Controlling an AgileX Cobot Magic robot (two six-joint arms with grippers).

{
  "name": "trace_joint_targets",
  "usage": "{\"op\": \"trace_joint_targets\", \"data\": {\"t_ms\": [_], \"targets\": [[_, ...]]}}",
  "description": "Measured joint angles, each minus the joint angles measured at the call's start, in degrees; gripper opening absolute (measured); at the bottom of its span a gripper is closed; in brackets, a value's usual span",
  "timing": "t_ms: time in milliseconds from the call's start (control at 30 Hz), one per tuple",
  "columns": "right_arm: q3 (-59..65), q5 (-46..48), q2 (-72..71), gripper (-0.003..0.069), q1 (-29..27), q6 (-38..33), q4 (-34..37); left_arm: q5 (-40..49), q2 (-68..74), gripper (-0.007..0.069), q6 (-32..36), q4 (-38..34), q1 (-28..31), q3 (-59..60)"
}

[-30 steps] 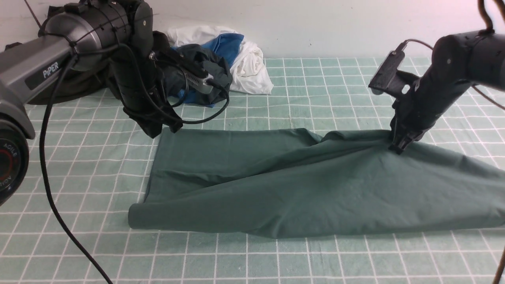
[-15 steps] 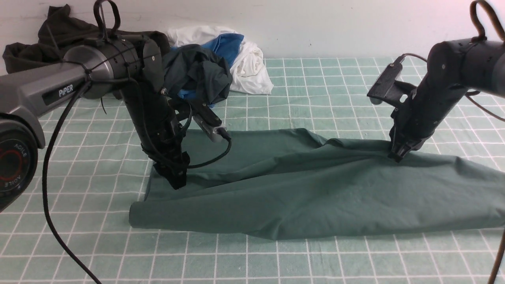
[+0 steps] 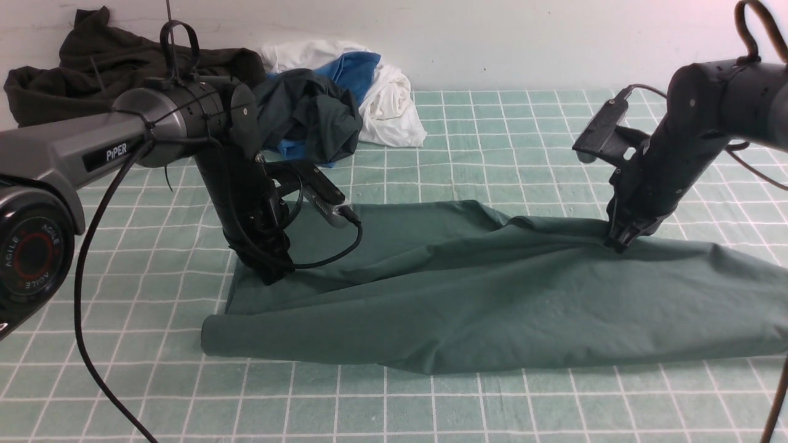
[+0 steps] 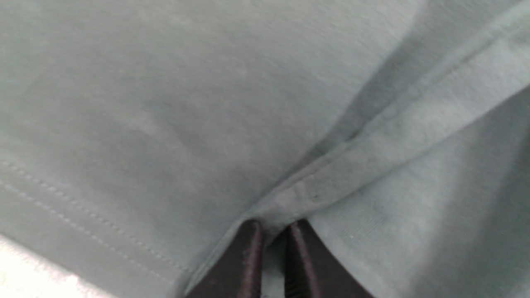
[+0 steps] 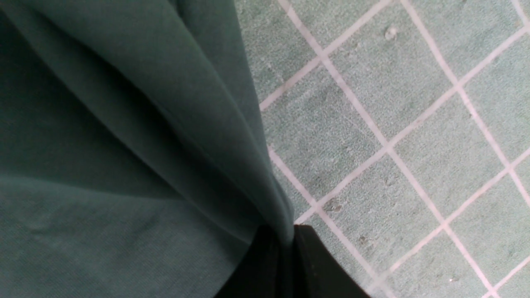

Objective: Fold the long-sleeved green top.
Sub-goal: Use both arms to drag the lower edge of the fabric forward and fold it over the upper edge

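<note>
Sage cloth of the green long-sleeved top (image 3: 480, 289) is touched by left hand (image 3: 269, 275) and clenched by right hand (image 3: 617, 241); behind it, left arm (image 3: 184, 117) partly hides clothes pile (image 3: 385, 101).

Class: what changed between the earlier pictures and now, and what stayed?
The left gripper came down onto the green long-sleeved top near its left edge, and its jaws parted slightly at a fold. The right gripper stayed clamped on the far edge; the top hardly shifted.

A pale green mat (image 3: 468, 154) with white grid lines covers the table. At its 11 o'clock, against the white wall (image 3: 492, 37), clothes lie heaped: a near-black garment (image 3: 92, 67) toward 10, then a dark teal one (image 3: 314, 117), blue cloth (image 3: 354, 67), and white cloth (image 3: 391, 107) toward 12.
</note>
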Motion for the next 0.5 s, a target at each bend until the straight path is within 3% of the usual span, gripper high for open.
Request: {"op": "trace_joint_targets", "data": {"t_ms": [100, 233, 333, 500], "targets": [[0.0, 0.0, 0.0, 0.0012, 0.0, 0.0, 0.0, -0.04, -0.54, 0.0111, 0.0, 0.0, 0.0, 0.0], [0.0, 0.0, 0.0, 0.0012, 0.0, 0.0, 0.0, -0.04, -0.61, 0.023, 0.0, 0.07, 0.0, 0.0], [0.0, 0.0, 0.0, 0.0012, 0.0, 0.0, 0.0, -0.6, -0.61, 0.0398, 0.0, 0.17, 0.0, 0.0], [0.0, 0.0, 0.0, 0.0012, 0.0, 0.0, 0.0, -2.24, -0.3, 0.0513, 0.0, 1.25, 0.0, 0.0]]}}
